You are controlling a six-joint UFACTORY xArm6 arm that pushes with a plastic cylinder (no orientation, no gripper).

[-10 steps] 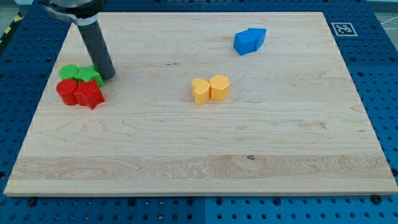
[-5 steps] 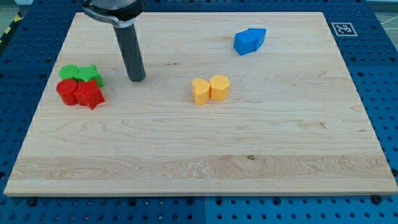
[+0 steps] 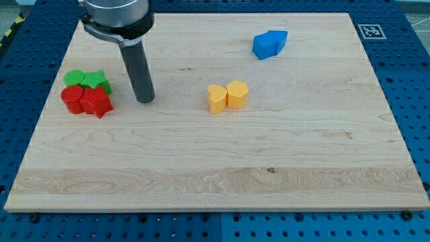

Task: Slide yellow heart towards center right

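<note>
**Tip left of yellow pair**

No pincer on rig; bare rod only, holding nothing. My tip [image 3: 145,100] on pale wooden board [image 3: 222,168], between red blocks [image 3: 86,101] and yellow heart [image 3: 217,99], touching neither. Yellow heart near board centre, against second yellow block [image 3: 237,93]. Blue pegboard [image 3: 415,81] around board.

My tip [image 3: 146,99] between left block cluster [image 3: 87,92] and central block pair [image 3: 227,97], another pair [image 3: 269,44] top right

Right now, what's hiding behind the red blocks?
Two green blocks sit right behind the red blocks, touching them; their lower front edges are covered. My tip stands to their right.
</note>
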